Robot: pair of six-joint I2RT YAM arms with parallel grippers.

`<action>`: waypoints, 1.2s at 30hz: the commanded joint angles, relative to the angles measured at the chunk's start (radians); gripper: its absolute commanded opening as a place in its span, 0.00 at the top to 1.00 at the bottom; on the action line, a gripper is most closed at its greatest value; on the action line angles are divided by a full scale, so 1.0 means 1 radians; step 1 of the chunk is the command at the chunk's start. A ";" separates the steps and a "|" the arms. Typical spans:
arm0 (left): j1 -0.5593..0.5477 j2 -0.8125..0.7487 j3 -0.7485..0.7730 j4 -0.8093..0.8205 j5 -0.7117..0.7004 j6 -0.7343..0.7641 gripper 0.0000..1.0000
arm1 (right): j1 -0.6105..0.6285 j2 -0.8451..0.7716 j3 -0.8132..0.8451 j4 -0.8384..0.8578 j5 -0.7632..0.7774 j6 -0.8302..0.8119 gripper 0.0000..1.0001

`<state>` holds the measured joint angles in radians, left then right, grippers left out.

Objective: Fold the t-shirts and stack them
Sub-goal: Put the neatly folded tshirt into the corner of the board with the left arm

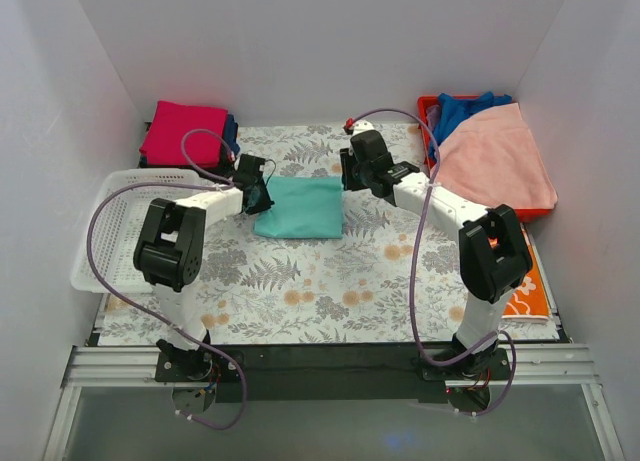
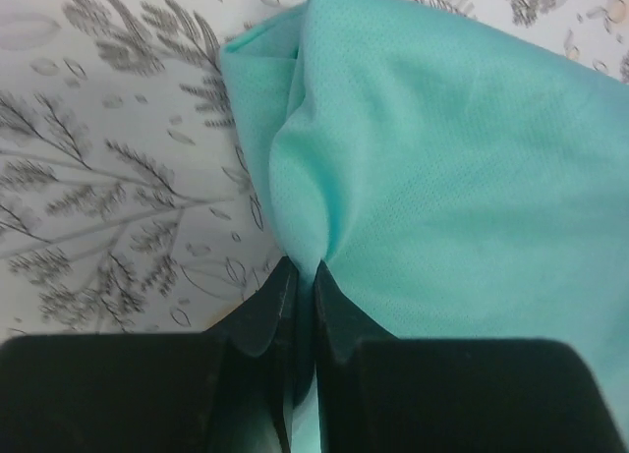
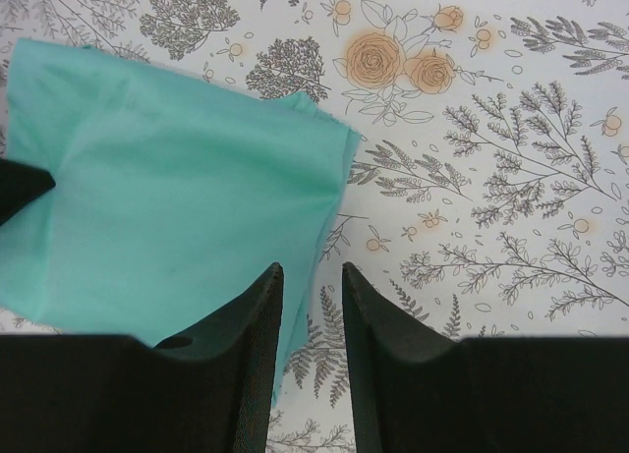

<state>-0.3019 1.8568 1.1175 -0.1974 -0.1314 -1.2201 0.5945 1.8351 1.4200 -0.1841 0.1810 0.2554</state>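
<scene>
- Mint-teal t-shirt (image 1: 300, 207) lies folded into a rough rectangle mid-table on the floral cloth (image 1: 330, 301), between the two arms
- left gripper (image 2: 305, 274) is pinched tight on the shirt's left edge; cloth bunches at its tips
- right gripper (image 3: 313, 276) hangs at the shirt's right edge; jaws parted, gripping nothing
- magenta t-shirt (image 1: 183, 133) tops a folded stack in the far left corner, well apart from the teal one
</scene>
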 commanded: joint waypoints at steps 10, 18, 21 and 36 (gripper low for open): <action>0.018 0.220 0.514 -0.211 -0.338 0.358 1.00 | -0.005 -0.131 -0.111 0.035 0.014 0.031 0.64; 0.043 0.334 0.754 -0.096 -0.510 0.582 1.00 | -0.005 -0.125 -0.138 0.043 -0.005 0.050 0.64; 0.064 0.346 0.801 -0.027 -0.553 0.645 1.00 | -0.007 -0.108 -0.138 0.041 -0.028 0.056 0.65; 0.251 0.439 0.922 0.205 -0.567 0.796 1.00 | -0.005 -0.125 -0.122 -0.086 -0.032 0.025 0.67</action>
<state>-0.1249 2.2684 1.9560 -0.0292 -0.6895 -0.4217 0.5930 1.7615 1.2926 -0.2504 0.1551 0.2737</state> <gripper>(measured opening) 0.046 0.333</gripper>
